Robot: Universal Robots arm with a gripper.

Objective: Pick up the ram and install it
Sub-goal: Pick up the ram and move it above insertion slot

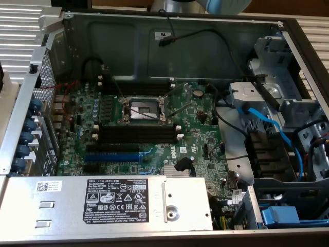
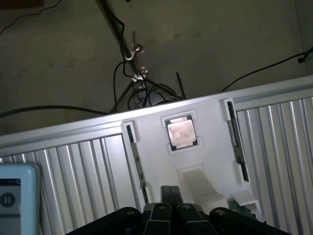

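Observation:
In the wrist view, two ram sticks (image 2: pixel 136 161) (image 2: pixel 236 142) stand on edge in grooves of a white holder (image 2: pixel 205 117), one on either side of a silver processor chip (image 2: pixel 179 132). My gripper (image 2: pixel 170 192) hovers over the holder's near side between the two sticks, shut, its black fingertips pressed together and holding nothing. In the exterior view, the open computer case shows the green motherboard (image 1: pixel 190 134) with its empty black memory slots (image 1: pixel 138 133) in front of the processor socket (image 1: pixel 142 109).
A blue expansion slot (image 1: pixel 113 154) and the grey power supply (image 1: pixel 103 203) lie close to the memory slots. Blue and black cables (image 1: pixel 267 123) and a drive cage crowd the exterior view's right. A light-blue part of the arm (image 1: pixel 226 5) hangs over the case's far wall. Ribbed aluminium (image 2: pixel 73 166) flanks the holder.

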